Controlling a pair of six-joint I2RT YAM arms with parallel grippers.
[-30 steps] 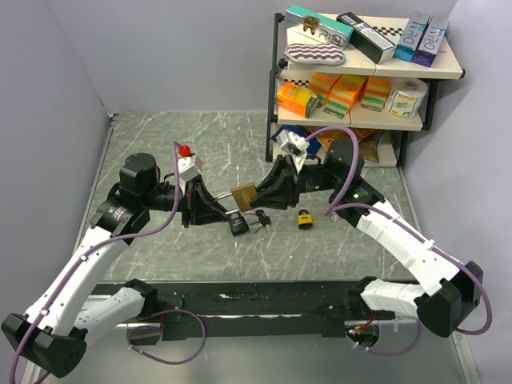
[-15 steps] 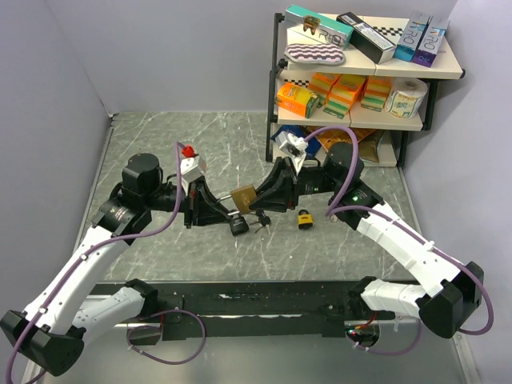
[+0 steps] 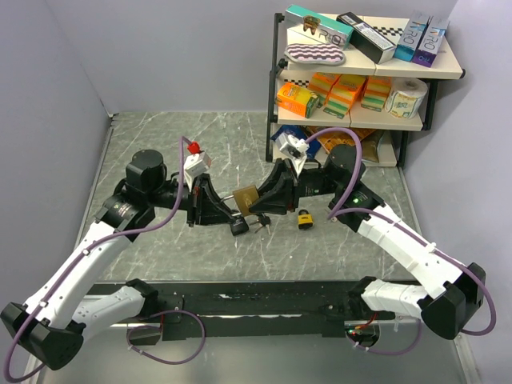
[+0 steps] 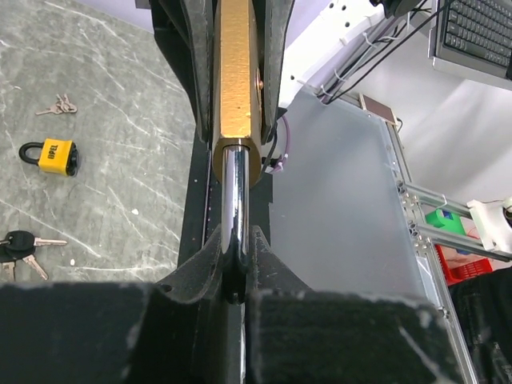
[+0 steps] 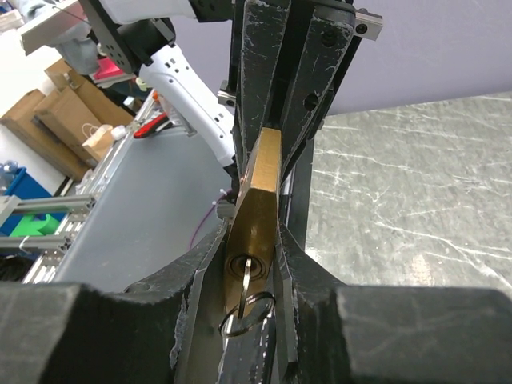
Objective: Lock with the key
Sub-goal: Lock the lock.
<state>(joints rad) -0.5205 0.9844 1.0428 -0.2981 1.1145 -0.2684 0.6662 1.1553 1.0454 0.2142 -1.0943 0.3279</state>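
A brass padlock (image 3: pixel 245 196) hangs in the air between both arms. My left gripper (image 4: pixel 234 264) is shut on its steel shackle (image 4: pixel 234 192), with the brass body (image 4: pixel 237 72) stretching away from me. My right gripper (image 5: pixel 254 248) is shut on the sides of the padlock body (image 5: pixel 260 192). A thin key (image 5: pixel 246 276) sits in the keyhole at the padlock's bottom face, and a wire ring (image 5: pixel 248 314) hangs from it between the right fingers. In the top view the two grippers (image 3: pixel 226 210) (image 3: pixel 262 200) meet nose to nose at the padlock.
A small yellow padlock (image 3: pixel 305 218) lies on the marble table just right of the grippers. Black-headed keys (image 3: pixel 260 222) lie under the held padlock, and a small silver key bunch (image 4: pixel 58 106) lies further off. A stocked shelf unit (image 3: pixel 360 80) stands at the back right.
The left arm's wrist has shifted slightly right and away from its base. The padlock stays held between both grippers, nearly in the same place.
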